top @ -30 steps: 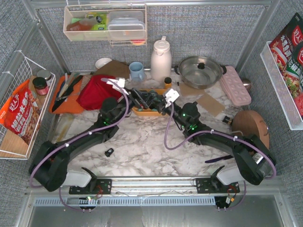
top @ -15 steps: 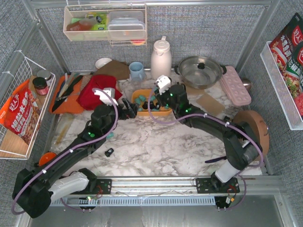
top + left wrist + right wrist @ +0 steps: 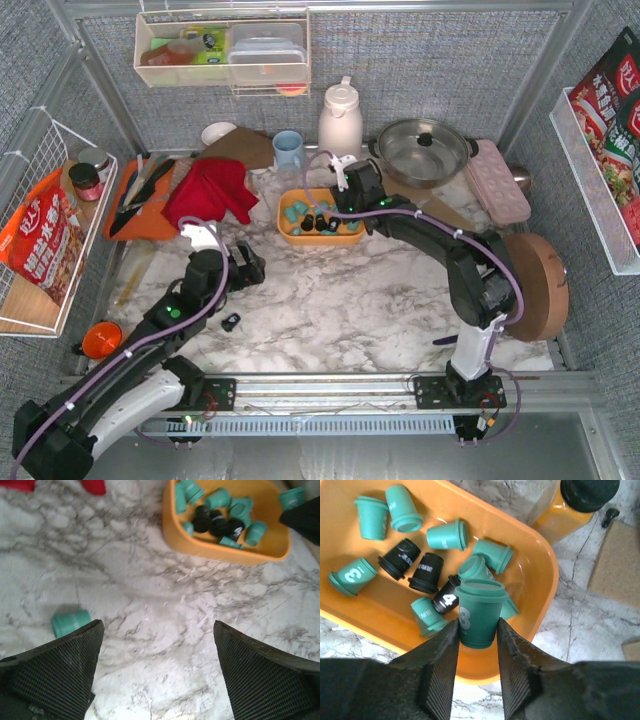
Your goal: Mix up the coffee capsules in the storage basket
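Note:
The orange-yellow storage basket (image 3: 290, 230) sits at the table's far middle and holds several teal and three black coffee capsules (image 3: 426, 571). My right gripper (image 3: 477, 624) is over the basket's right end (image 3: 545, 580). It is shut on an upright teal capsule marked 3 (image 3: 479, 611), held above the others. My left gripper (image 3: 157, 627) is open and empty over bare marble, near-left of the basket (image 3: 220, 554). One loose teal capsule (image 3: 70, 621) lies on the table beside its left finger. In the top view the left gripper (image 3: 247, 268) is apart from the basket and the right gripper (image 3: 345, 205) is at it.
A red cloth (image 3: 210, 190), blue mug (image 3: 288, 150), white thermos (image 3: 340, 115) and steel pot (image 3: 422, 150) stand behind the basket. A yellow bottle with a black cap (image 3: 570, 505) is right beside it. A small black clip (image 3: 230, 322) lies near the left arm.
My left gripper has pulled back from the basket toward the near left. My right gripper has come down at the basket's right end.

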Action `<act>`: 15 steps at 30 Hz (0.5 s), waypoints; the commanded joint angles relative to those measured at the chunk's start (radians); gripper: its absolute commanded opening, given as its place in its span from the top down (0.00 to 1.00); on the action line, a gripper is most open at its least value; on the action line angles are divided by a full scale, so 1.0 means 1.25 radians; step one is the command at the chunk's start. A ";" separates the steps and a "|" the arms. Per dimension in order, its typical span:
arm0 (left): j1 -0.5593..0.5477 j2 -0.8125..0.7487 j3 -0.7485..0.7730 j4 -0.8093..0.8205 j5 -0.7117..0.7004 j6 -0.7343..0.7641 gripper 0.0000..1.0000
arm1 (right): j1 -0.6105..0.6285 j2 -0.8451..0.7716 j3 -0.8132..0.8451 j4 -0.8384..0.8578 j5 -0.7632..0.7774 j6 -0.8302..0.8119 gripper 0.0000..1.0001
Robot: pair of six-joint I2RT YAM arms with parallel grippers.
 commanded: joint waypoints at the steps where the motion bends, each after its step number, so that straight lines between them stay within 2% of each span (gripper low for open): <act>1: 0.000 -0.022 -0.017 -0.110 -0.037 -0.083 0.01 | -0.007 0.011 0.026 -0.085 0.007 0.032 0.55; 4: 0.000 -0.028 -0.025 -0.155 -0.056 -0.133 0.01 | -0.010 0.002 0.027 -0.093 0.008 0.035 0.40; 6: 0.000 -0.028 -0.025 -0.197 -0.070 -0.163 0.01 | -0.010 -0.007 0.025 -0.098 0.005 0.028 0.35; 8: 0.000 -0.031 -0.026 -0.232 -0.085 -0.202 0.01 | -0.011 -0.024 0.022 -0.106 0.000 0.021 0.32; 15: 0.000 -0.050 -0.053 -0.382 -0.114 -0.397 0.01 | -0.009 -0.171 -0.069 -0.092 -0.050 0.058 0.32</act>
